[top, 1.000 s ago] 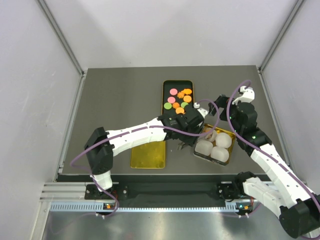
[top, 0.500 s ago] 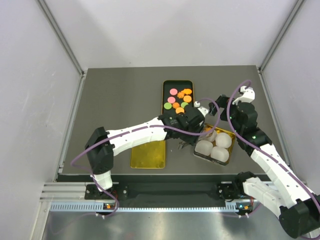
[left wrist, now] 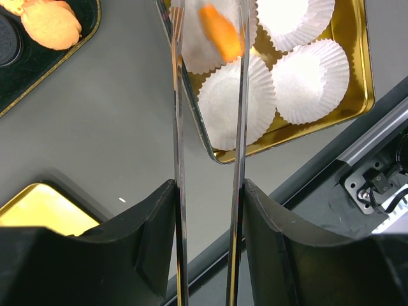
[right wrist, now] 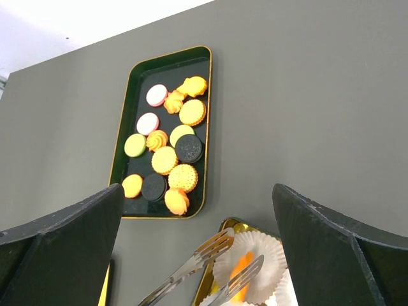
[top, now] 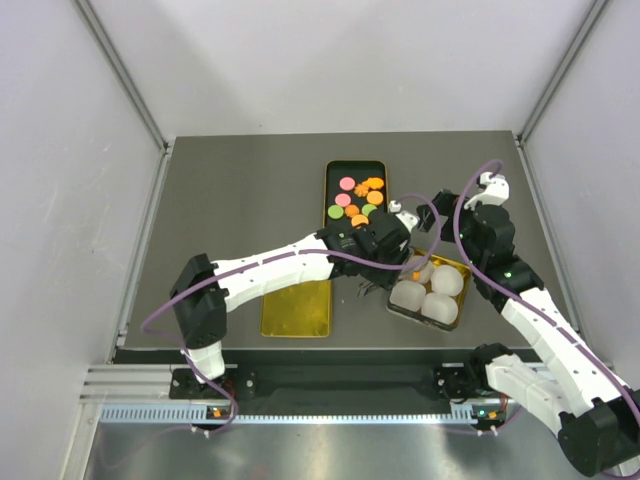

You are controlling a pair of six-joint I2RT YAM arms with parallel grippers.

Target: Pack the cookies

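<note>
The cookies [top: 356,198] are orange, pink, green and black discs on a black tray [top: 334,170]; they also show in the right wrist view [right wrist: 164,159]. My left gripper [top: 388,243] [left wrist: 209,185] is partly open, holding metal tongs [left wrist: 177,127]. The tong tips are spread over a white paper cup [right wrist: 252,261] in the gold tin [top: 455,318]. One orange cookie [left wrist: 220,32] [right wrist: 242,271] sits tilted between the tong blades, against one blade, in or just above that cup. My right gripper [top: 482,196] [right wrist: 197,188] is wide open and empty, above and behind the tin.
The gold tin [left wrist: 357,95] holds several white paper cups [left wrist: 236,105]. A gold lid [top: 296,310] [left wrist: 38,207] lies left of it near the table's front edge. The metal rail [left wrist: 376,146] runs along the front. Grey walls enclose the table.
My left gripper has opened the tongs slightly, staying nearly in place over the tin. The right arm has not moved.
</note>
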